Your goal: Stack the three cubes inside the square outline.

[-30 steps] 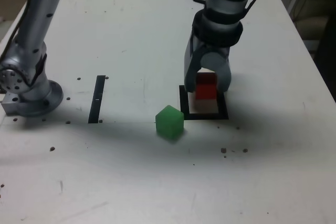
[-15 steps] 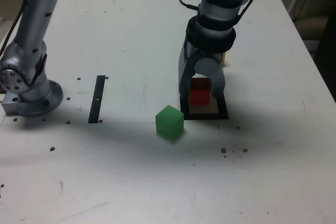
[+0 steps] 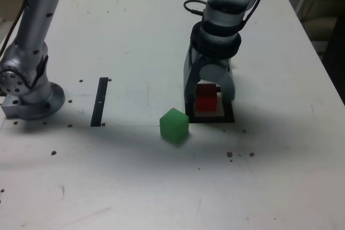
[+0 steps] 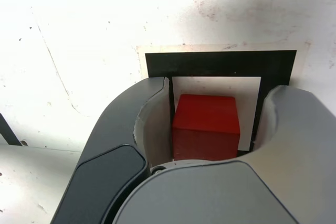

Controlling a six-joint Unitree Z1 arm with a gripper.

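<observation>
Gripper (image 3: 209,99), one: jaws apart around red cube (image 4: 206,124), unclamped. Cube: inside square outline (image 3: 215,119), towards worktop's (image 3: 135,187) right edge, exterior view. Advised: retreat straight up, both fingers clearing its sides.
</observation>
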